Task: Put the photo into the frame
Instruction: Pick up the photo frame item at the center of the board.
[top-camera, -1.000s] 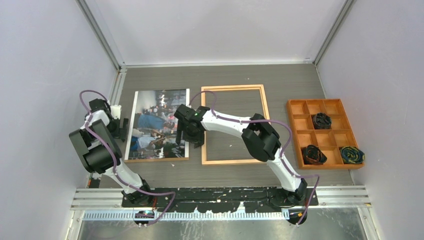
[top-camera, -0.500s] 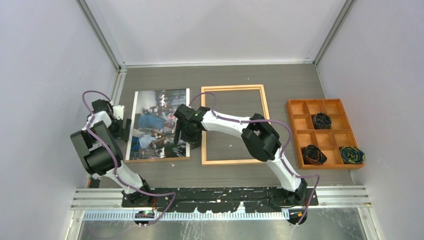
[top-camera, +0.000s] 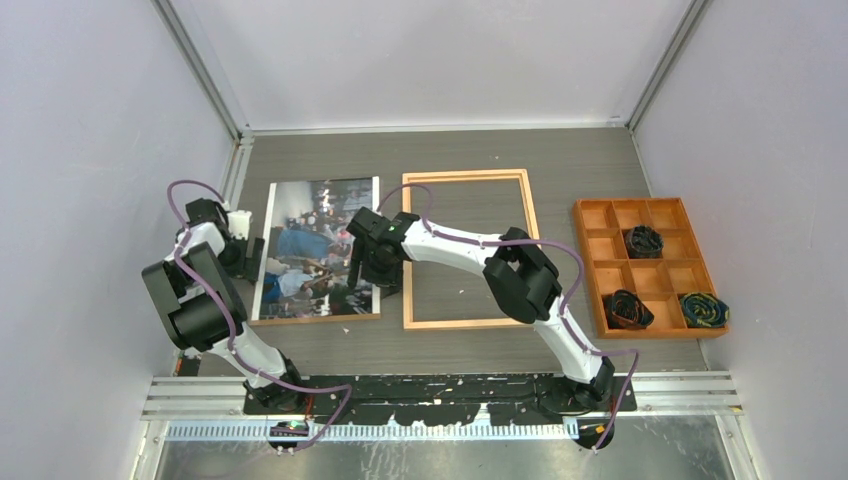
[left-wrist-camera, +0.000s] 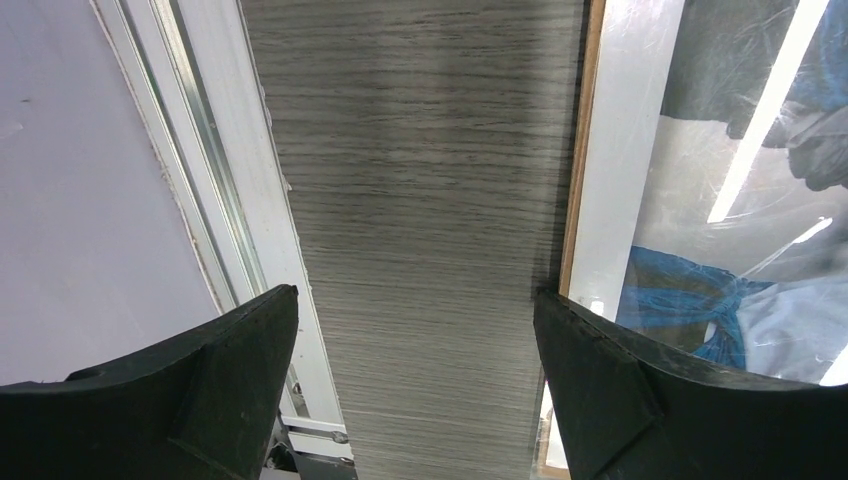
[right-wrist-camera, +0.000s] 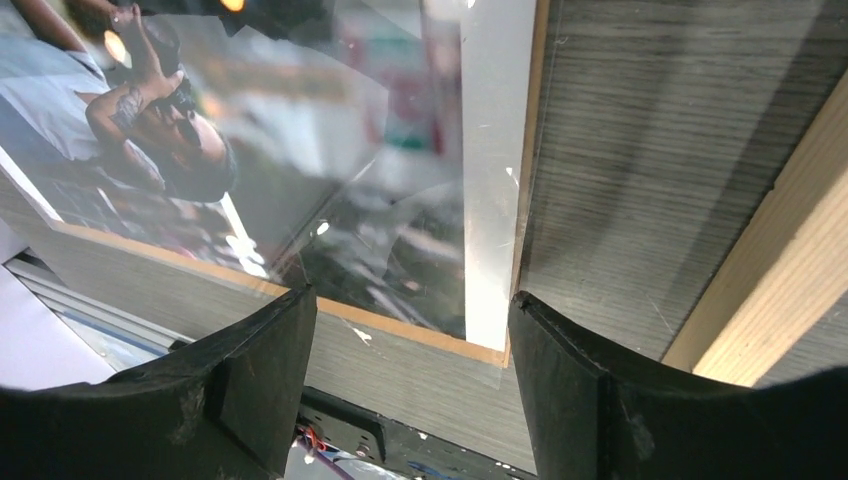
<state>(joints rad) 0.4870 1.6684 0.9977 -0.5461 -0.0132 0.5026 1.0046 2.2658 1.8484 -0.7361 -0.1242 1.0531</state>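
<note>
I note left gripper (left-wrist-camera: 415, 400) spread — photo (left-wrist-camera: 700, 200) edge beside one finger. Also spread: right gripper (right-wrist-camera: 410, 370), photo corner between fingers.

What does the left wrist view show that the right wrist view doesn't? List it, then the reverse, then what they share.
Only left wrist: a finger beside the photo's left margin. Only right wrist: the frame's wooden bar and the photo's near right corner. Both: the metal rail and wall, the photo on the table, and a tool open and empty: left tool, right tool.
</note>
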